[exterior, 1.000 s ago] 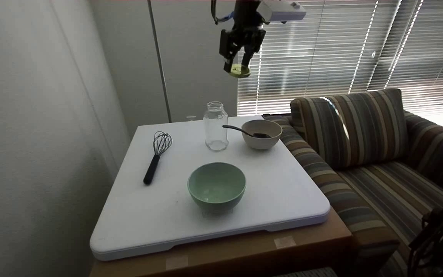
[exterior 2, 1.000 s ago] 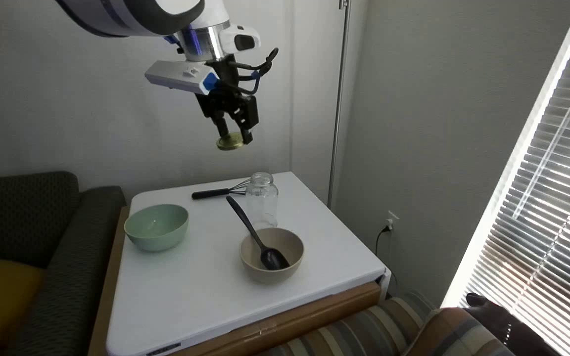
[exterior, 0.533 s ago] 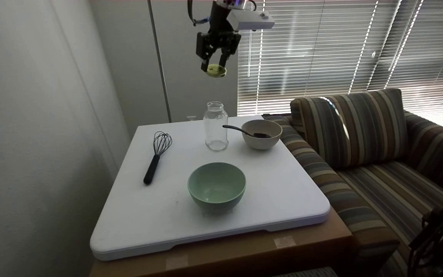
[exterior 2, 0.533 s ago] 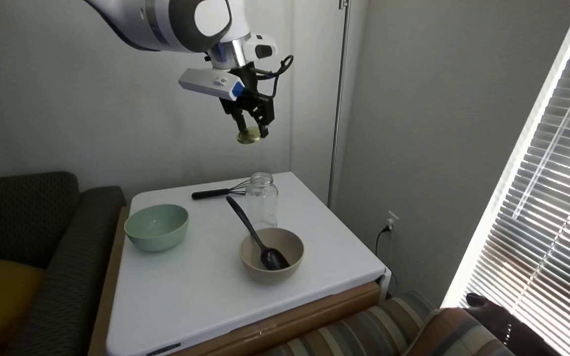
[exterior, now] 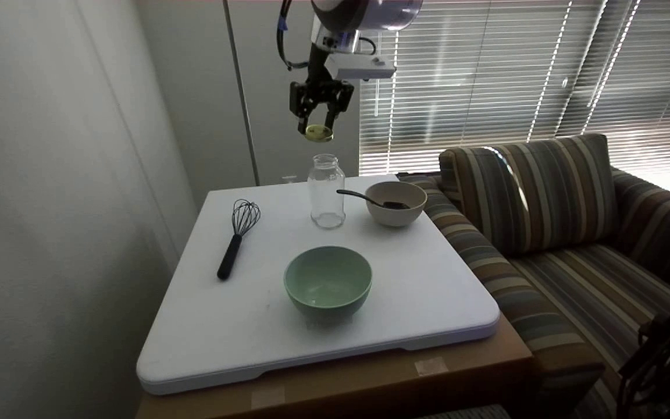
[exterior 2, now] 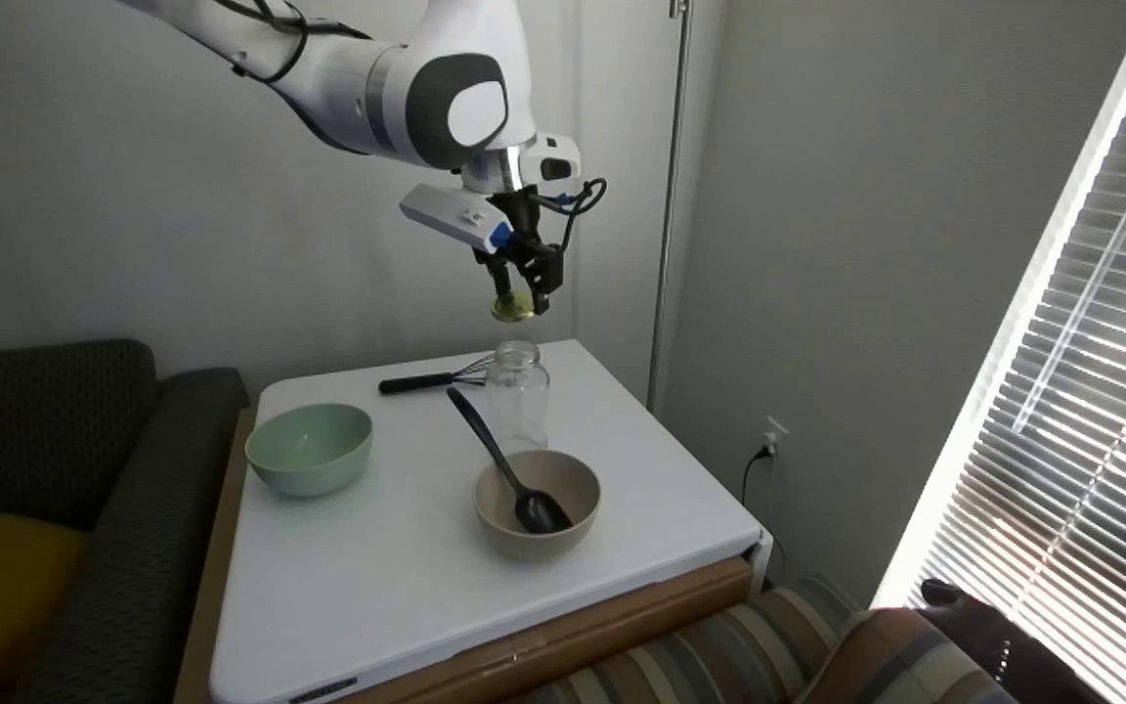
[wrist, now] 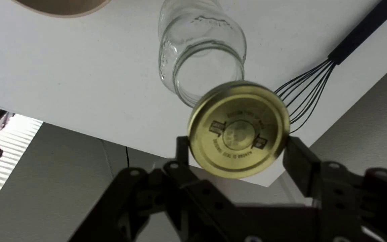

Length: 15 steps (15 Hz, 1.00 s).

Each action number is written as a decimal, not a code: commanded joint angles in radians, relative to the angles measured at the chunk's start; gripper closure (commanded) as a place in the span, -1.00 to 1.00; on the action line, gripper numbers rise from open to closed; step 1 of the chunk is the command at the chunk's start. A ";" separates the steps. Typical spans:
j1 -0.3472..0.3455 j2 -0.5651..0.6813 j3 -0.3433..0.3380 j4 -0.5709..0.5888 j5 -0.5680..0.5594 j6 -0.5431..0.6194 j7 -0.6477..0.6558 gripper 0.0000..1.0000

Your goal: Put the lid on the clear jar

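a striped armchair [exterior: 533, 215] stands just beside the white surface [exterior: 224, 331]. upon this surface rest a pale green bowl [exterior: 328, 282] and a smaller beige bowl [exterior: 396, 216]. near the beige bowl, the clear jar [exterior: 327, 198] stands upright, its mouth facing up. above the jar hangs the claw [exterior: 316, 127], gripping the lid [wrist: 239, 134] at two opposite sides of its edge. this lid, round and yellow-green, is apart from the mouth of the jar in both exterior views.
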<state>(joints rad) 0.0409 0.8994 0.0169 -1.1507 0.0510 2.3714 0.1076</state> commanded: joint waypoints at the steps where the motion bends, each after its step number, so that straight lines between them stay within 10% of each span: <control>1: -0.032 0.084 0.021 0.128 0.066 -0.069 0.046 0.08; 15: -0.008 0.177 -0.028 0.271 0.064 -0.253 0.230 0.08</control>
<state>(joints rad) 0.0323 1.0374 0.0014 -0.9411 0.1172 2.1501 0.3237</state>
